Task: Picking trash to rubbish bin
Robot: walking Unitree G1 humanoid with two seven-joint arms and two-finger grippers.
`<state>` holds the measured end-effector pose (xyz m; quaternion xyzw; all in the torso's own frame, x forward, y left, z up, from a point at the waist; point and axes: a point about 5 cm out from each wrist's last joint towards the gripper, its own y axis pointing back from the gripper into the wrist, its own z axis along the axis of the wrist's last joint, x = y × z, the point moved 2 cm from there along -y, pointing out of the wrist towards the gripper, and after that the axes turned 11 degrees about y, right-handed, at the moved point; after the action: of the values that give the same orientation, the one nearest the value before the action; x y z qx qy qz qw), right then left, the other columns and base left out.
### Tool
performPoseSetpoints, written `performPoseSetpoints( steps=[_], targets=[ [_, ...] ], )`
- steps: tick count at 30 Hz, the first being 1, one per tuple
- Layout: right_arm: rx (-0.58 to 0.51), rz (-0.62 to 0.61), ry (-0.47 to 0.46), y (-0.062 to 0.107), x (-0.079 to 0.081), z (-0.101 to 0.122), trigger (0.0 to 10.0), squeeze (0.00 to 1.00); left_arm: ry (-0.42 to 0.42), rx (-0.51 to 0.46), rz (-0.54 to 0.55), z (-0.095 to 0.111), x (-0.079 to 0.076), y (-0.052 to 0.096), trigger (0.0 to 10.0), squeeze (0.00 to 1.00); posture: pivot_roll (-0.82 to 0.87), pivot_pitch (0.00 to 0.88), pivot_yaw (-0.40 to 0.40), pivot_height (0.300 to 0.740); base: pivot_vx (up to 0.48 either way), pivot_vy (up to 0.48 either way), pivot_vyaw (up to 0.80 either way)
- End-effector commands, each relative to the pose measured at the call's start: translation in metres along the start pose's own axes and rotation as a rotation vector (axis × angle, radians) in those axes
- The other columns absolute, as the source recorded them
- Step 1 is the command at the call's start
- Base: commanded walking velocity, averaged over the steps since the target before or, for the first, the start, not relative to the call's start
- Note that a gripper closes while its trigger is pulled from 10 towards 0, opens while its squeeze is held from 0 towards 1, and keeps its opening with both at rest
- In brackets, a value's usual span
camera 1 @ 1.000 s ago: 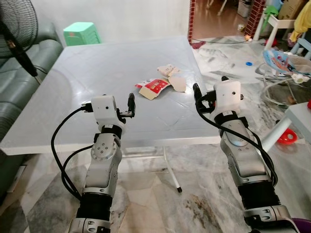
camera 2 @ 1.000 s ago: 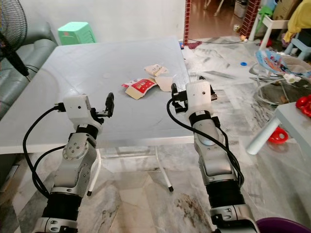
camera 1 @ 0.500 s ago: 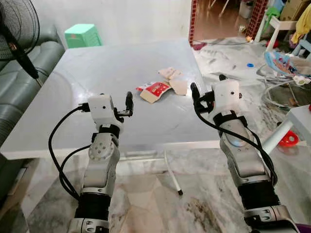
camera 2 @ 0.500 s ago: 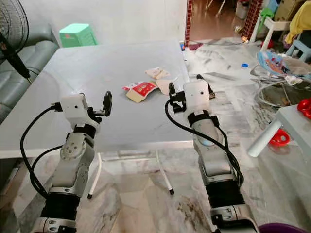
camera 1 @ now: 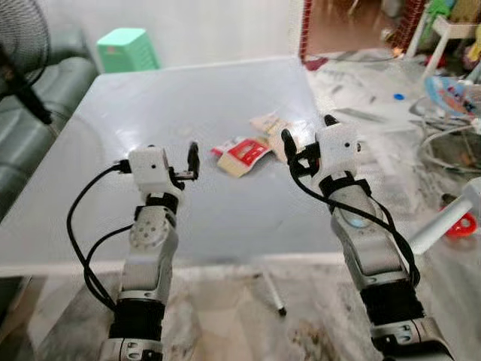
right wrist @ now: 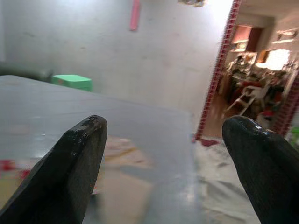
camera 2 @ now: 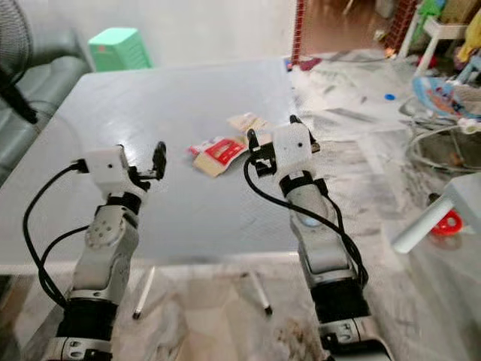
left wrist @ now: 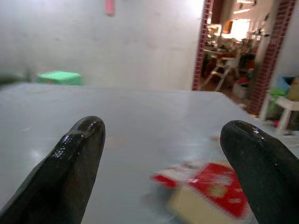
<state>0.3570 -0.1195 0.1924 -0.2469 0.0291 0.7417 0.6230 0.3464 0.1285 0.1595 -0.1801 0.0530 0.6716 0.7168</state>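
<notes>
Grey table (camera 1: 150,113) bears a flattened red-and-tan carton (camera 1: 242,154); left gripper (left wrist: 163,163) and right gripper (right wrist: 163,163) gape empty.

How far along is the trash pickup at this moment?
Nothing looks binned yet. The red-and-white wrapper and tan paper scraps lie on the grey table. The left gripper and right gripper hover open and empty above it. Grasping and binning remain.

A home living room: sofa (camera 1: 30,98), standing fan (camera 1: 19,45), marble floor (camera 1: 225,316), baby bouncer (camera 1: 455,94).
</notes>
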Motion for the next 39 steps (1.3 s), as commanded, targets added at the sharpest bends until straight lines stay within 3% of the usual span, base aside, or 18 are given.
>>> performPoseSetpoints(
  steps=[1, 8, 12, 19, 23, 25, 28, 29, 33, 39],
  targets=[
    [-0.026, 0.004, -0.008, -0.002, 0.0, 0.007, 10.0, 0.0, -0.015, -0.007, -0.014, 0.003, -0.002, -0.001, 10.0, 0.0, -0.08, 0.019, 0.059, 0.74, 0.349, 0.0, 0.0],
    [-0.025, 0.009, -0.009, -0.002, 0.0, 0.007, 10.0, 0.0, -0.045, 0.034, -0.02, -0.004, -0.002, 0.0, 10.0, 0.0, -0.08, 0.02, 0.058, 0.74, 0.228, 0.0, 0.0],
    [-0.025, 0.013, -0.008, -0.002, 0.0, 0.007, 10.0, 0.0, -0.049, 0.097, -0.085, -0.016, -0.01, 0.002, 10.0, 0.0, -0.08, 0.021, 0.057, 0.74, 0.0, 0.0, 0.0],
    [-0.021, 0.041, -0.009, 0.0, 0.0, 0.007, 10.0, 0.0, -0.153, 0.195, -0.303, -0.031, -0.034, 0.009, 10.0, 0.0, -0.08, 0.023, 0.055, 0.74, 0.0, 0.0, 0.0],
    [-0.018, 0.145, -0.041, 0.004, 0.007, 0.008, 10.0, 0.0, -0.209, 0.255, -0.396, -0.041, -0.041, 0.014, 10.0, 0.0, -0.09, 0.027, 0.056, 0.74, 0.0, 0.0, 0.0],
    [0.001, 0.3, -0.046, 0.016, 0.016, 0.007, 10.0, 0.0, -0.284, 0.282, -0.442, -0.049, -0.043, 0.016, 10.0, 0.0, -0.09, 0.031, 0.056, 0.74, 0.0, 0.0, 0.0],
    [0.008, 0.344, -0.035, 0.021, 0.017, 0.006, 10.0, 0.0, -0.293, 0.285, -0.446, -0.051, -0.044, 0.016, 10.0, 0.0, -0.1, 0.033, 0.056, 0.74, 0.0, 0.0, 0.0],
    [0.025, 0.434, -0.027, 0.032, 0.017, 0.004, 10.0, 0.0, -0.314, 0.296, -0.446, -0.055, -0.043, 0.015, 10.0, 0.0, -0.11, 0.043, 0.054, 0.74, 0.0, 0.0, 0.0],
    [0.066, 0.58, -0.005, 0.052, 0.02, 0.002, 10.0, 0.0, -0.361, 0.316, -0.46, -0.062, -0.044, 0.011, 10.0, 0.0, -0.13, 0.054, 0.054, 0.74, 0.0, 0.0, 0.0],
    [0.101, 0.68, 0.019, 0.071, 0.023, -0.001, 10.0, 0.0, -0.405, 0.33, -0.477, -0.069, -0.047, 0.007, 10.0, 0.0, -0.14, 0.066, 0.056, 0.74, 0.0, 0.0, 0.0]
  ],
)
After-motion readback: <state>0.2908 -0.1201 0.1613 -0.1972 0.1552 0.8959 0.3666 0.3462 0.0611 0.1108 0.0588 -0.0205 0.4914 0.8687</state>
